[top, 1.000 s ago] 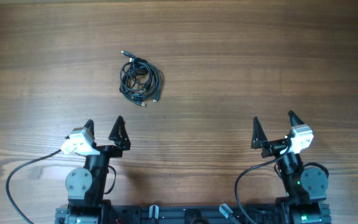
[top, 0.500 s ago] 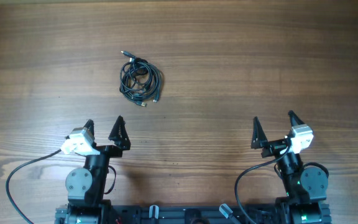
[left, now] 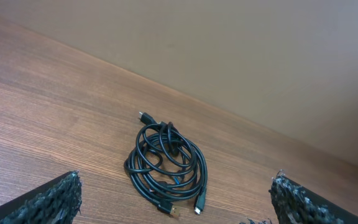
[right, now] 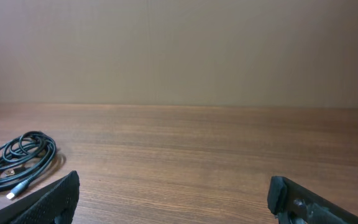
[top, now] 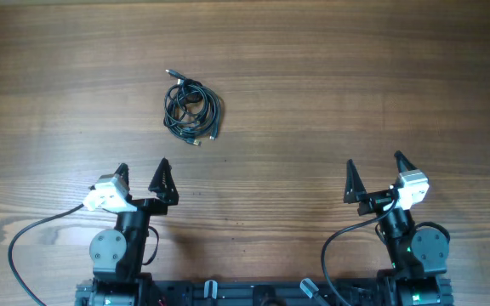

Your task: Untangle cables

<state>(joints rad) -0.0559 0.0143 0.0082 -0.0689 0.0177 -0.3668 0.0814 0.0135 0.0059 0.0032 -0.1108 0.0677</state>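
The cables [top: 191, 110] lie as one tangled black coil on the wooden table, left of centre, with small plug ends sticking out. In the left wrist view the cables [left: 166, 162] sit ahead of my left gripper [left: 176, 199], plugs toward the camera. My left gripper [top: 141, 170] is open and empty, nearer the table's front edge than the coil and apart from it. My right gripper [top: 373, 164] stands open and empty at the front right, far from the coil. The right wrist view shows the cables [right: 17, 160] at far left, off to the side of my right gripper [right: 173, 196].
The wooden table [top: 330, 76] carries only the coil. Both arm bases and their thick black wires [top: 24, 246] sit along the front edge. A plain beige wall [right: 179, 50] rises behind the table's far edge.
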